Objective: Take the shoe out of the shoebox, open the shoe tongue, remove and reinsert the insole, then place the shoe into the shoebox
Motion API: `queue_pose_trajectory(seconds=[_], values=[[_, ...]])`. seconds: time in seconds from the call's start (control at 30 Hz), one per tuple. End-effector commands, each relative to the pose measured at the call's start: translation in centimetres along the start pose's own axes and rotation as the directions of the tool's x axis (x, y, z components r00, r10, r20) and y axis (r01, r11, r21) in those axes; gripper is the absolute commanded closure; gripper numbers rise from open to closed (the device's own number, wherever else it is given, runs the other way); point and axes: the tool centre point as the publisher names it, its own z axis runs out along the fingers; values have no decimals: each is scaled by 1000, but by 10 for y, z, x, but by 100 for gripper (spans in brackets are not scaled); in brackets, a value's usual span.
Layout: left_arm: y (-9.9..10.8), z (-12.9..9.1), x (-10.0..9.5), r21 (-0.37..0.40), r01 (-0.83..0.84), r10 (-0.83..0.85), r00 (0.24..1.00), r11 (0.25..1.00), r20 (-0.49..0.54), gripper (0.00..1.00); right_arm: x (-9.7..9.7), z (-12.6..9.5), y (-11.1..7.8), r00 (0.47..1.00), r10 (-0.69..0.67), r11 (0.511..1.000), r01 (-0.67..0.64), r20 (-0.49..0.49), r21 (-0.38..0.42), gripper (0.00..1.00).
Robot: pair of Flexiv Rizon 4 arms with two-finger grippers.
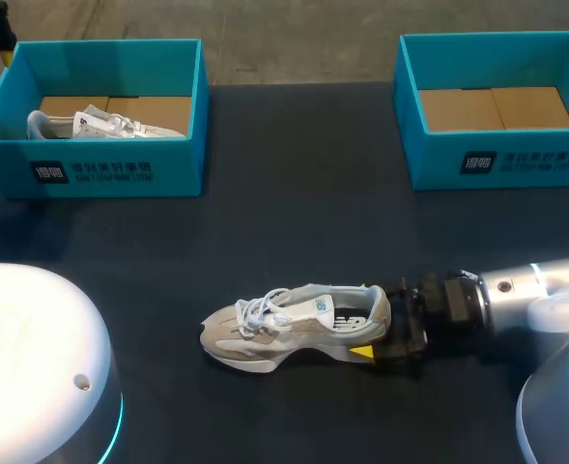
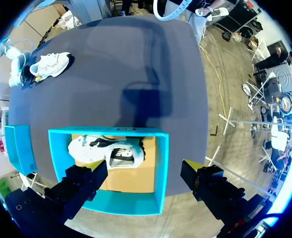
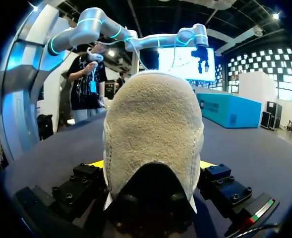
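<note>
Head view: the grey shoe (image 1: 294, 327) stands on its sole on the table (image 1: 294, 222), its heel between the open fingers of the right gripper (image 1: 388, 333). The left shoebox (image 1: 120, 53) bears a dark label (image 1: 91, 172), its print unreadable.
Left wrist view: the left gripper (image 2: 145, 171), spread wide, hangs over that box and a second shoe (image 2: 106, 151).
Right wrist view: the open fingers are on both sides of the heel.

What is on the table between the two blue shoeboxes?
Nothing. In the head view the dark table between the left shoebox and the right shoebox is bare; the shoe outside them lies nearer the robot.
</note>
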Motion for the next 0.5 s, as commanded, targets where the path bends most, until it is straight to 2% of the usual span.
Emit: queue_pose_trajectory(seconds=[0.03, 0.07, 0.1, 0.13, 0.17, 0.5], values=[[-1, 0, 0, -2, -1, 1, 1000, 1000, -2, 0, -1, 3, 1, 1000, 2, 1000, -2, -6, 7, 11], [-1, 0, 0, -2, -1, 1, 1000, 1000, -2, 0, -1, 3, 1, 1000, 2, 1000, -2, -6, 7, 50], [-1, 0, 0, -2, -1, 1, 1000, 1000, -2, 0, -1, 3, 1, 1000, 2, 1000, -2, -5, 7, 63], [-1, 0, 0, -2, -1, 1, 1000, 1000, -2, 0, -1, 3, 1, 1000, 2, 1000, -2, -5, 7, 88], [-1, 0, 0, -2, -1, 1, 1000, 1000, -2, 0, 0, 4, 1, 1000, 2, 1000, -2, -5, 7, 100], [-1, 0, 0, -2, -1, 1, 1000, 1000, -2, 0, 5, 4, 3, 1000, 9, 1000, -9, 12, -7, 100]])
